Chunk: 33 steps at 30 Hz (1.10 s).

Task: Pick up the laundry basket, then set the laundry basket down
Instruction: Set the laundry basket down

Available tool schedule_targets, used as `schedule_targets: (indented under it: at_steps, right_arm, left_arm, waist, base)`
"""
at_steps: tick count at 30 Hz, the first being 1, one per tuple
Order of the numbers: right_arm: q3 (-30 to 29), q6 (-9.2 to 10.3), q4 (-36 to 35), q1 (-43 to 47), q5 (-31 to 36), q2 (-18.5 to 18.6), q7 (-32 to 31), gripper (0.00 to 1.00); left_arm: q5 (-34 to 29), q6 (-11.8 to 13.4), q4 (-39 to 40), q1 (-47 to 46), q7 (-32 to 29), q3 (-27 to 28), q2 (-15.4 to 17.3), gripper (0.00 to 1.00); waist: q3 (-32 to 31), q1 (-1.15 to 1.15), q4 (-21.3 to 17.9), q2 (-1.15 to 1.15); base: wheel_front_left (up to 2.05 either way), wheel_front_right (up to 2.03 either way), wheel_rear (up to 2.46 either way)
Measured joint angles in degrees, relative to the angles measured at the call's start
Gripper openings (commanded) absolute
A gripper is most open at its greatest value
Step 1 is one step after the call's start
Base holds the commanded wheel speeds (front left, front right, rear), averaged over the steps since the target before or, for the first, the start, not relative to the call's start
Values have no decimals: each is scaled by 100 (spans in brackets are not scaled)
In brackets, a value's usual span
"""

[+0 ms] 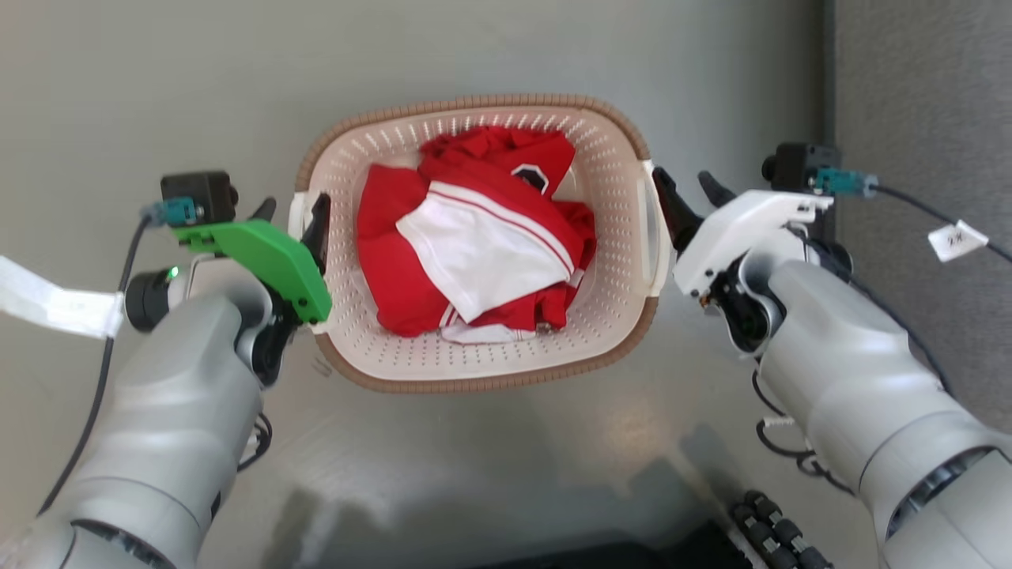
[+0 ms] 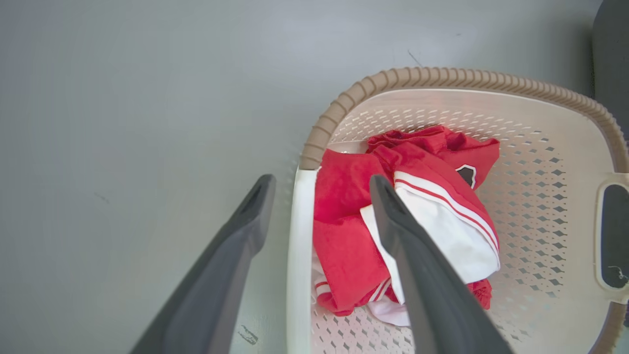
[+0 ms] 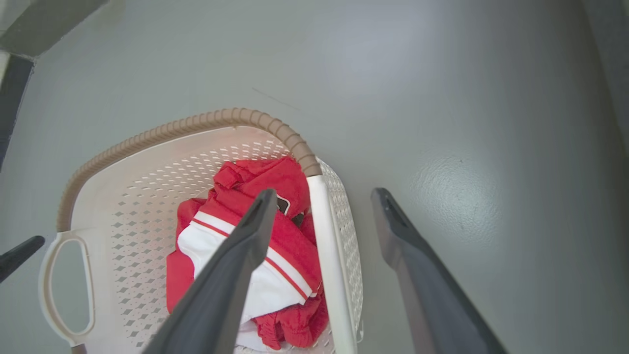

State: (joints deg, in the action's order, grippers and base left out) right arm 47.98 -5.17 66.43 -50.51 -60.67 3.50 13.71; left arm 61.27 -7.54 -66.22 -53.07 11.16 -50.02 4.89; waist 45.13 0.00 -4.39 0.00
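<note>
Between the two grippers, the basket (image 1: 613, 229) sits on a grey floor (image 1: 158, 79), straight ahead of the robot. It is cream with perforated walls and a brown ribbed rim. Inside it lies a crumpled heap of red and white clothes (image 1: 474, 245), filling most of the bottom.

At the basket's left side, the left gripper (image 1: 294, 207) is released, its two dark fingers spread apart. One finger is outside the basket and the other reaches in over the clothes. The white left handle (image 2: 299, 255) runs between them in the left wrist view, where the gripper (image 2: 322, 179) straddles it with a gap on both sides. This view also shows the basket wall (image 2: 540, 196) and the clothes (image 2: 457, 231).

At the basket's right side, the right gripper (image 1: 681, 178) is released as well. Its fingers are level with the white right handle (image 1: 652, 237). In the right wrist view the gripper (image 3: 323, 192) has one finger over the clothes (image 3: 290, 179) and one outside the basket (image 3: 137, 196), with the handle bar (image 3: 327, 255) between them. I cannot tell whether either finger touches the bar. At the basket's far side in this view, one dark finger (image 3: 19, 251) of the left gripper shows beside the other handle.
</note>
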Motion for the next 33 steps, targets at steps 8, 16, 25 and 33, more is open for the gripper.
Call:
schedule_targets:
  at_steps: [8,16,25,33]
  right_arm:
    - [70,-38,69,409,-31,-3,23,100]
    - [102,-87,16,410,203,15,38,100]
    - [-286,-87,-536,424,515,254,40,100]
    - [-704,-81,-1110,699,847,349,48,100]
  left_arm:
    - [75,0,57,375,156,-12,20,100]
    - [52,0,235,672,260,-143,147,100]
    - [-21,0,555,970,310,2,202,100]
    - [-200,0,1098,1052,310,630,497,100]
  waist:
    - [-632,0,-40,0]
    - [-1263,0,-69,0]
    - [-1996,0,-35,0]
    - [-2573,0,16,0]
  base:
    - [0,0,0]
    - [0,0,0]
    - [0,0,0]
    - [0,0,0]
